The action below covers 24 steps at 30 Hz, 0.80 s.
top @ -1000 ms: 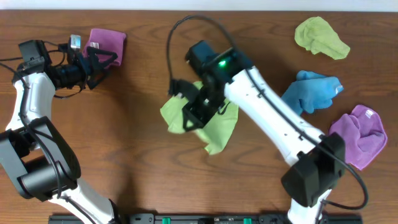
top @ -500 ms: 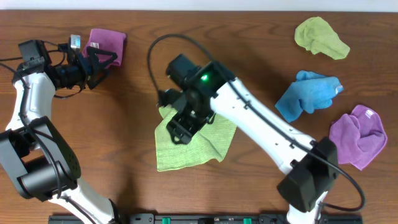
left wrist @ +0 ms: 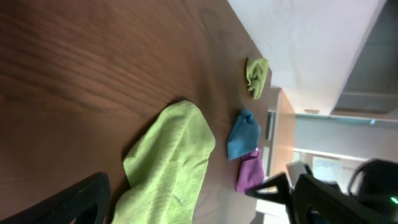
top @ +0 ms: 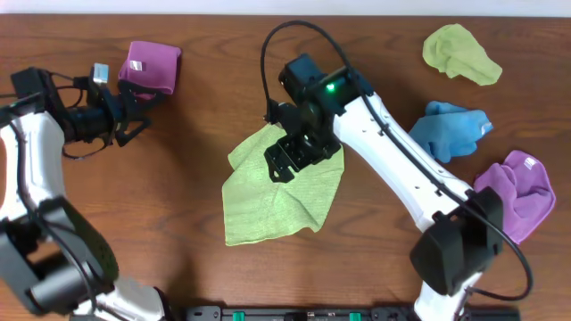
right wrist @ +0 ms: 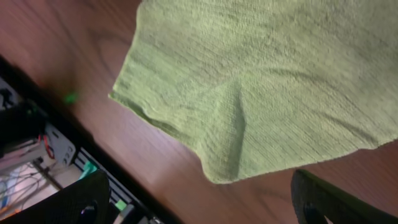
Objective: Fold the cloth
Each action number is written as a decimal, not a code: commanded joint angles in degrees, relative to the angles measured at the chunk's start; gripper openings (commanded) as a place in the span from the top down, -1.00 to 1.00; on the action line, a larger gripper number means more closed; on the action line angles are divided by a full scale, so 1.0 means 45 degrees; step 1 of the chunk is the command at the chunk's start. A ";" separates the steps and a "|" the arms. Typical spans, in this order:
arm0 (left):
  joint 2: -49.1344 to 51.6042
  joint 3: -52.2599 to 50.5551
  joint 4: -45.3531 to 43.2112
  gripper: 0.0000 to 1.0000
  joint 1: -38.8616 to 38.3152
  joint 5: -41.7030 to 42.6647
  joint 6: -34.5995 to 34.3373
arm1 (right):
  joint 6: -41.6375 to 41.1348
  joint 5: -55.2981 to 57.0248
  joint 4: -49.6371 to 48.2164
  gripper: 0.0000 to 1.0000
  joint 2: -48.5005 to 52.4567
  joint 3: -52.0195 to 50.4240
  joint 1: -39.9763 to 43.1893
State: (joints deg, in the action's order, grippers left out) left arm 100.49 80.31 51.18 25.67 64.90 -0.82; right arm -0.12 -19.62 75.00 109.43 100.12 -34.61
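Green cloth (top: 272, 198) lay spread on the worktop (top: 178, 205). The right claw (top: 281, 162) hovered above it, fingers apart. The left claw (top: 140, 114) was apart too, empty.

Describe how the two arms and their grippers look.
The left arm and right arm: white tubular links, black joints. The left gripper and right gripper: black, two-fingered. A green light glows at the right wrist; a thin black cable loops above it.
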 commanded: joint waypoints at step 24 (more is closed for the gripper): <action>-0.1783 -0.6849 0.1049 -0.90 0.0005 0.0471 0.1020 | -0.6169 -0.1039 -0.7140 -0.99 -1.2536 -1.2886 0.2220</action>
State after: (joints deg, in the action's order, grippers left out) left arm 92.77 52.90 57.58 25.67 65.80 5.61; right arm -25.15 -23.40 43.22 53.78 42.59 -25.02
